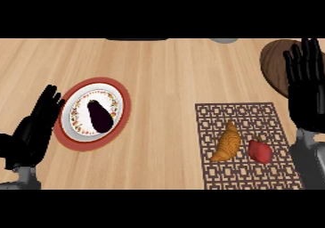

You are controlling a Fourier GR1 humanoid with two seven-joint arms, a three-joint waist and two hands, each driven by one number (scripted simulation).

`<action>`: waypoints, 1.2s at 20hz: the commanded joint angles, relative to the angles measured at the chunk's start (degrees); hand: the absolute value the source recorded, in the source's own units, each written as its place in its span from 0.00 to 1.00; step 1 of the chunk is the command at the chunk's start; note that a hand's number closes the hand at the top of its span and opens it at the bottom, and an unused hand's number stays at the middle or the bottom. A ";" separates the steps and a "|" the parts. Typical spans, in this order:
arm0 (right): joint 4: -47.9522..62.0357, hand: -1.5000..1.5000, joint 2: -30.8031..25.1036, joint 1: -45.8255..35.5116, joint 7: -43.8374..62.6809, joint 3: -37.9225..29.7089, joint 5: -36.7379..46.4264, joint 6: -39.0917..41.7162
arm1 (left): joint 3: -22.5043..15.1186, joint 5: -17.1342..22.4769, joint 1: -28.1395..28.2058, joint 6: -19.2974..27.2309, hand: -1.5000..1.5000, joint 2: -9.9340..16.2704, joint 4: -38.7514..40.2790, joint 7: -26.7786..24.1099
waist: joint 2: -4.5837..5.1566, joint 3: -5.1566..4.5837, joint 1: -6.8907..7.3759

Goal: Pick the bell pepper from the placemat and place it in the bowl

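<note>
A red bell pepper [260,151] lies on the brown patterned placemat [250,178] at the lower right, just right of a croissant [227,142]. The bowl [77,113], white with a red rim and a flowered band, sits at the left with a dark eggplant [99,116] inside it. My right hand [308,84] stands open, fingers straight and pointing up, at the right edge, above and to the right of the pepper and apart from it. My left hand [34,129] is open too, fingers up, beside the bowl's left rim.
A dark brown oval board [276,62] lies at the upper right, partly behind my right hand. Two grey objects peek in at the counter's far edge. Bare wooden counter [164,80] stretches between the bowl and the placemat.
</note>
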 commanded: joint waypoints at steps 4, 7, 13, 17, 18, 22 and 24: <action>-2.69 1.00 -2.53 14.26 0.40 1.18 16.53 -15.77 | -4.32 2.29 -0.11 -4.27 0.50 -2.72 -0.68 -0.39 | -0.93 0.53 -2.92; 7.38 1.00 -9.97 23.62 6.02 -4.24 23.95 -22.12 | -3.78 2.69 -1.02 -3.10 0.50 -3.41 -0.49 0.23 | 1.37 -0.77 -10.05; -6.79 0.00 8.72 36.02 -6.30 4.85 34.89 -41.77 | -9.48 3.20 -0.50 -6.18 0.50 -6.19 -0.36 1.36 | -0.70 0.66 -2.14; -6.76 0.00 7.98 41.81 4.11 11.94 50.26 -46.33 | -10.44 2.36 -2.48 -7.30 0.50 -6.83 2.89 -0.43 | -0.04 0.34 -0.98; -4.37 0.00 7.15 43.29 7.11 10.53 52.79 -46.15 | -8.91 4.17 -4.35 -7.42 0.50 -6.20 1.25 1.52 | 0.17 0.26 -0.66; -4.11 0.00 7.59 47.00 18.52 6.48 60.26 -43.13 | -11.46 2.25 -4.29 -6.62 0.50 -8.13 1.71 0.35 | 1.00 -0.07 0.12; -5.34 0.00 9.20 48.14 24.71 5.33 63.81 -40.62 | -11.48 2.02 -4.62 -7.39 0.50 -7.28 1.85 0.54 | 1.11 -0.04 0.75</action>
